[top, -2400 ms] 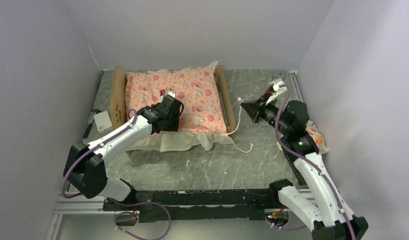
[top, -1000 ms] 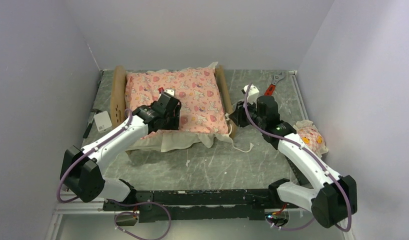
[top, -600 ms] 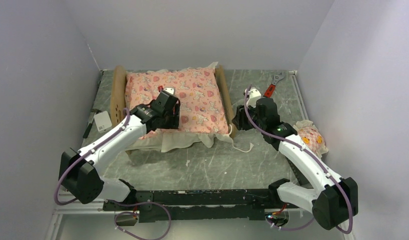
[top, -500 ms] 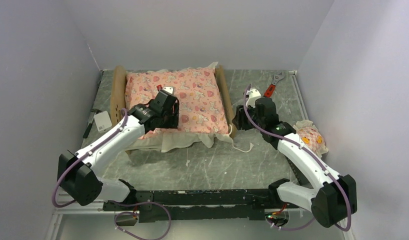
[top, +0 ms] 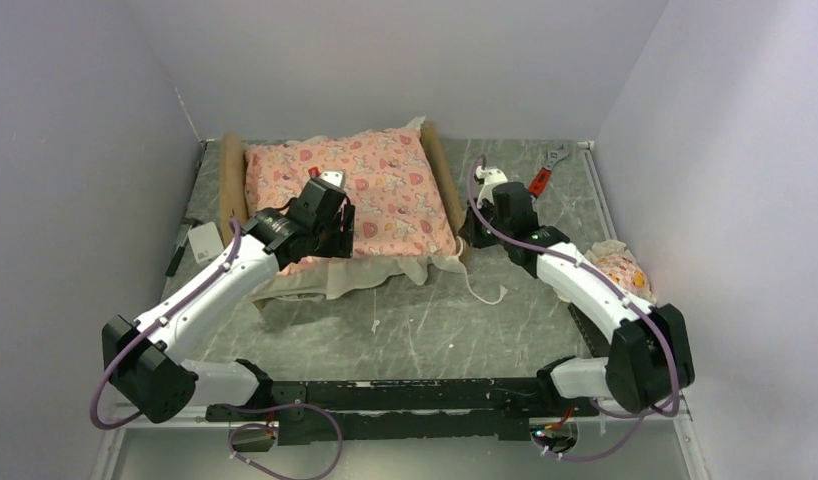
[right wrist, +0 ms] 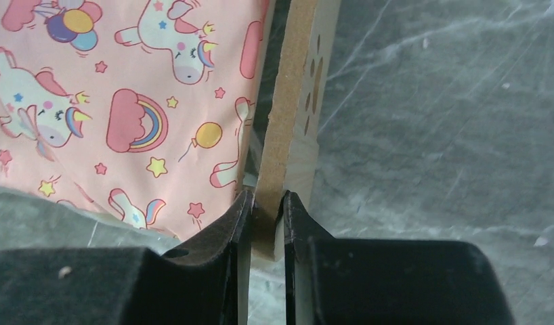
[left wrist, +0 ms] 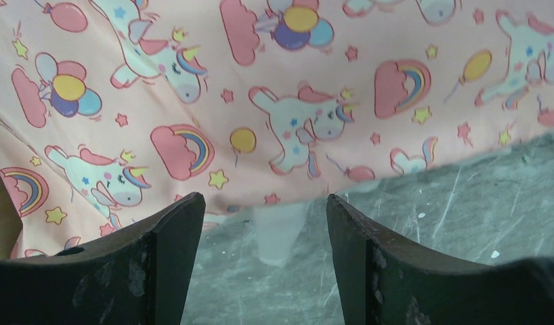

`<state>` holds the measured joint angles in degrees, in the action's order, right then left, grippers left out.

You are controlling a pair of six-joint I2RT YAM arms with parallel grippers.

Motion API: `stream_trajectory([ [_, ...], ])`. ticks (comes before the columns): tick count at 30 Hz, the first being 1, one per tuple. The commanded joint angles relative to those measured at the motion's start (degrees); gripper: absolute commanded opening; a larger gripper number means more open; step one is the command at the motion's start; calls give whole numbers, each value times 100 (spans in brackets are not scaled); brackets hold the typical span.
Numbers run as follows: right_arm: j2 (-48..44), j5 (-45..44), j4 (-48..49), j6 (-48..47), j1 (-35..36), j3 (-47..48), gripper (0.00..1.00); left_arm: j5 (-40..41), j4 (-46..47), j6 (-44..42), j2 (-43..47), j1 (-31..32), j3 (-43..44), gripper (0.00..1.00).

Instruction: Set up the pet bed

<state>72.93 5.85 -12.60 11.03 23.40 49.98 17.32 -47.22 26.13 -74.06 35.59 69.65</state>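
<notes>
- Back-left on the table (top: 435, 320) sits the pet bed (top: 437, 172), and it looks well on its way: the pink unicorn mattress (top: 385, 185) already lies on the frame between the two wooden end boards.
- One job is plainly left: the small matching pillow (top: 625, 272) is well apart from the bed, by the right wall, not yet placed.
- Right gripper (right wrist: 264, 210) is clenched on the bed itself, its fingers pinching the near corner of the right-hand end board.
- Left gripper (left wrist: 261, 203) is released and holds nothing, its jaws standing wide over the mattress's near edge, where a pale frill hangs toward the table.
- Look at the bed: light wood, thin flat boards, a paw-print cutout in the gripped one. The base is hidden under the mattress.
- The mattress sits a little askew, I'd say, with its frill spilling over the near side, so some straightening may be needed.
- A wrench (top: 547, 168) lies behind the right arm.
</notes>
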Motion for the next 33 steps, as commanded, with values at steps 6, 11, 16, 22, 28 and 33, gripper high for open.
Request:
stream_trajectory([
  [6,938,-780,581,-886,-217,994,16,-235,-195,-280,349,-19,249,72],
  [11,835,-1089,299,-644,-279,1345,42,-302,-169,-393,476,-17,154,72],
  [16,-256,-1657,80,255,-59,613,58,-138,181,-717,883,-20,-176,72],
  [22,-1601,-2304,219,1885,600,-962,52,56,868,-1323,1491,-22,-725,72],
  [28,-1472,-3214,1007,3505,1696,-2047,51,145,1066,-1436,1904,-17,-1047,72],
  [33,-524,-4025,1740,4487,2233,-2083,49,386,1129,-1394,2240,-27,-1224,72],
])
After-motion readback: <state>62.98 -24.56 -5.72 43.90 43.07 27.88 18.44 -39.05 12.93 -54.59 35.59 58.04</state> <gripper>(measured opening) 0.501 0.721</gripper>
